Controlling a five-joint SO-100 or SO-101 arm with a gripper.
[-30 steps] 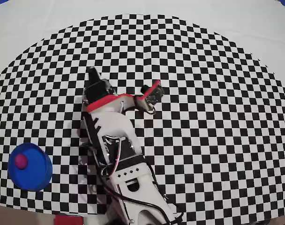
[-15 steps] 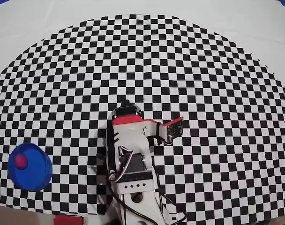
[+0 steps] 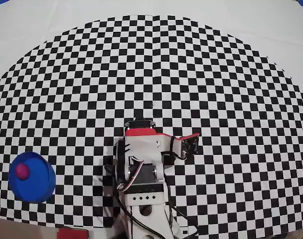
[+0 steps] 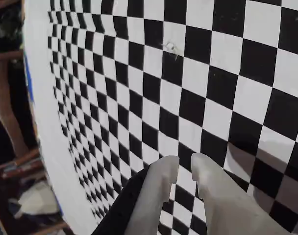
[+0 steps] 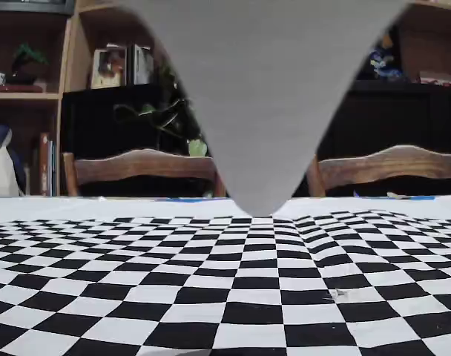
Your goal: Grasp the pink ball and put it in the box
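Note:
In the overhead view the pink ball (image 3: 23, 171) lies inside the round blue box (image 3: 34, 180) at the lower left of the checkered cloth. My arm (image 3: 141, 154) is folded back over its base at the bottom centre, far to the right of the box. Its red wrist part and camera (image 3: 189, 144) stick out to the right. In the wrist view my gripper (image 4: 185, 165) hangs over bare checker squares, its pale fingers (image 4: 161, 178) nearly touching with nothing between them. Neither ball nor box shows in the wrist view or the fixed view.
The checkered cloth (image 3: 216, 89) covers the table, with plain white cloth (image 3: 52, 20) beyond its curved edge. In the fixed view a blurred grey shape (image 5: 262, 89) fills the top centre. Wooden chairs (image 5: 136, 167) and shelves stand behind the table.
My arm has pulled back from its reach toward the upper left and folded over its base. The wrist has swung right. The ball has stayed in the box.

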